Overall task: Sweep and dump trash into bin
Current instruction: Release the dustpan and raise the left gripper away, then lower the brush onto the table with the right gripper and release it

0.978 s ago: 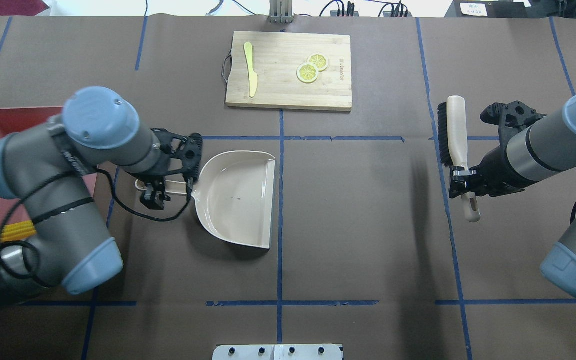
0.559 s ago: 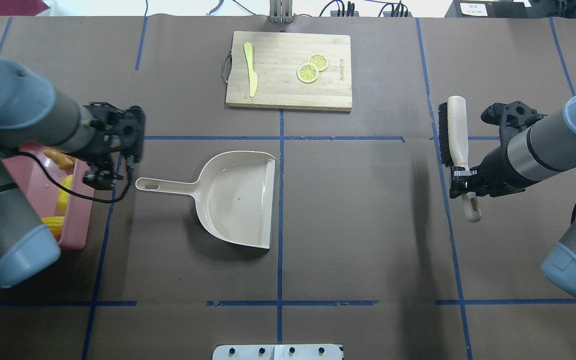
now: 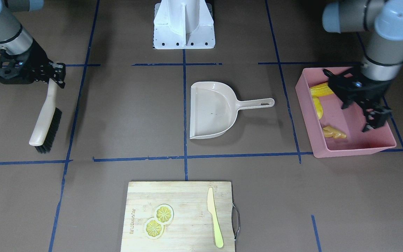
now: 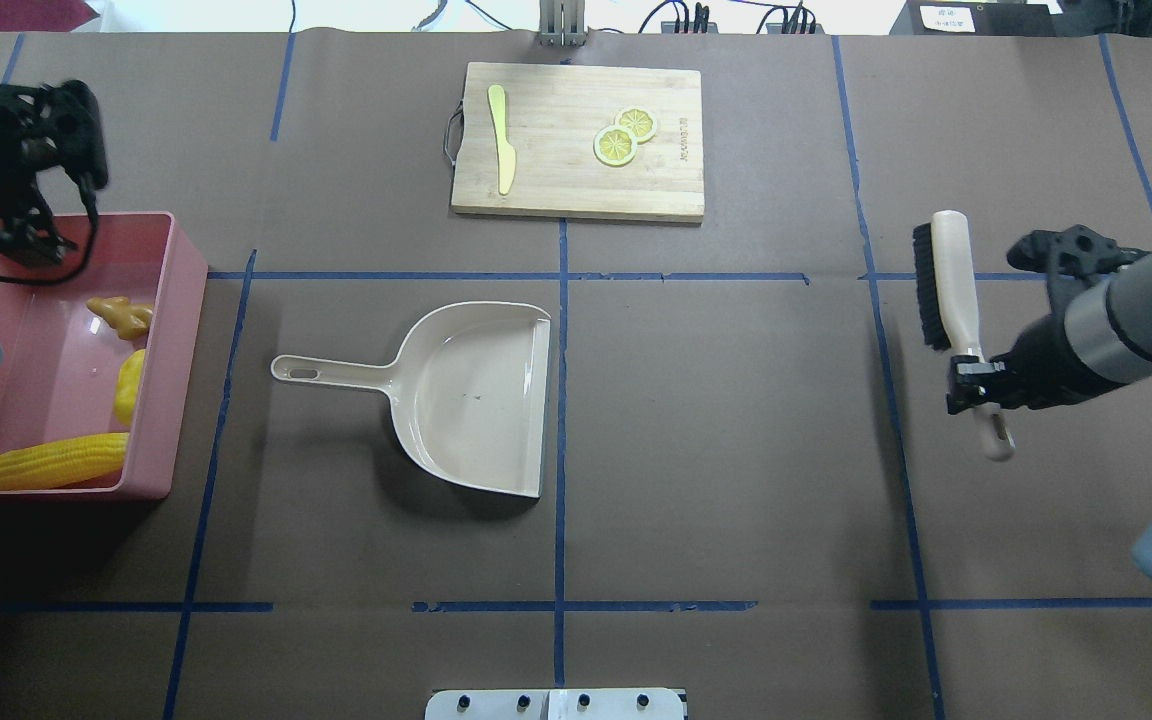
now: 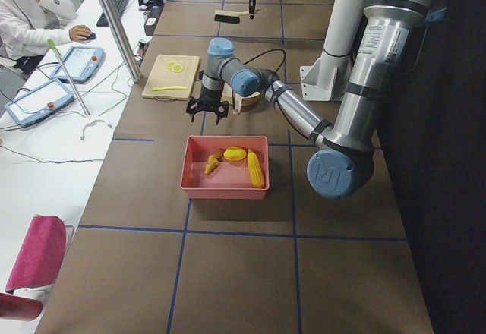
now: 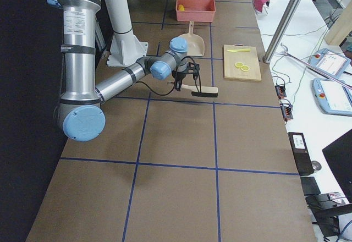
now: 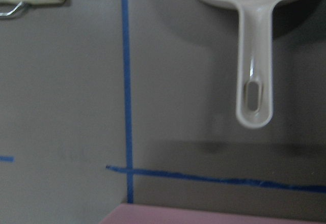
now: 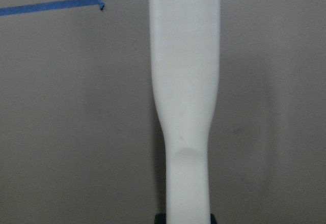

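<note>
The pink bin (image 4: 46, 380) stands at the table's left end; it also shows in the front-facing view (image 3: 348, 117). In it lie the corn cob (image 4: 56, 462), the yellow potato lump (image 4: 129, 385) and the tan ginger root (image 4: 119, 315). My left gripper (image 4: 21, 245) hangs open and empty over the bin's far corner, also seen in the front-facing view (image 3: 374, 119). The beige dustpan (image 4: 471, 395) lies empty on the table, its handle (image 7: 254, 81) pointing at the bin. My right gripper (image 4: 976, 385) is shut on the handle of the brush (image 4: 946, 280), held at the right.
A wooden cutting board (image 4: 576, 140) lies at the far middle with a pale yellow knife (image 4: 502, 140) and two lemon slices (image 4: 624, 135). Blue tape lines mark the brown table cover. The robot's white base plate (image 3: 184, 24) is at the near edge.
My left gripper swung left and away to the bin's far corner. My right arm shifted the brush a little to the right.
</note>
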Controlling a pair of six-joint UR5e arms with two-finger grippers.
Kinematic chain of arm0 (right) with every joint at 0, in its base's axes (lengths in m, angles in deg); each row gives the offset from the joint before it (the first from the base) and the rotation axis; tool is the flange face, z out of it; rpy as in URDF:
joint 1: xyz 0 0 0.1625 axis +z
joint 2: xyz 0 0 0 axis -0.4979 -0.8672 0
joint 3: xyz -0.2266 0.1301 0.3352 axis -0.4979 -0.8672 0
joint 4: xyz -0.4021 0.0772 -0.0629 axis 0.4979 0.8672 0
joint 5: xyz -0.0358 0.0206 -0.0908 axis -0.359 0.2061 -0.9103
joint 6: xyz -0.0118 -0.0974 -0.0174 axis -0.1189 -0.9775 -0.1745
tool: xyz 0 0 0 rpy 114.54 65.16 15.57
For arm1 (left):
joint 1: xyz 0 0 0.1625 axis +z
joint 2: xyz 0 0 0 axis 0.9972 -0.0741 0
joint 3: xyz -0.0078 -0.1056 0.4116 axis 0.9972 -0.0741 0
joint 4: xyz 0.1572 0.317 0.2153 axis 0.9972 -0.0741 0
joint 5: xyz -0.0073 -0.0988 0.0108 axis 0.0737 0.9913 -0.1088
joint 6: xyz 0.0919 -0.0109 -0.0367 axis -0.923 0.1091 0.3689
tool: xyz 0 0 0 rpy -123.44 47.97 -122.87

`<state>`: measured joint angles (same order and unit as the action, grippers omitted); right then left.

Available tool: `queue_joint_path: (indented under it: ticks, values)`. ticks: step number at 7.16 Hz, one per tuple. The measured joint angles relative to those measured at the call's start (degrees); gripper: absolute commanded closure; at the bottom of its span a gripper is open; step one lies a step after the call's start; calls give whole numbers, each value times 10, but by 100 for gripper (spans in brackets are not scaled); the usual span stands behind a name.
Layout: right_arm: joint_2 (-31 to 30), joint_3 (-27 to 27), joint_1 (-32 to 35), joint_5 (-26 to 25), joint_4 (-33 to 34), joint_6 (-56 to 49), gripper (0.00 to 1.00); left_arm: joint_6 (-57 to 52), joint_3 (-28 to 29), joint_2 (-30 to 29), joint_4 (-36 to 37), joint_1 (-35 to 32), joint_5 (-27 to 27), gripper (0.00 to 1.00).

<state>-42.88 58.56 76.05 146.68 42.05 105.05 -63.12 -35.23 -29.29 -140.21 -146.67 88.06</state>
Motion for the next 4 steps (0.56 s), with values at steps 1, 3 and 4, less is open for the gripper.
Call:
queue_joint_path:
  ticks: [1,3,4]
  values:
    - [-47,-2,7,6,-49,-3,99,1,36,-7,-1,-35,26,1]
    - [-133,-29,25,24,-133,-32,99,2,79,-14,-8,-77,61,1]
    - [-156,-70,43,41,-177,-69,99,1,85,-15,-13,-89,66,1]
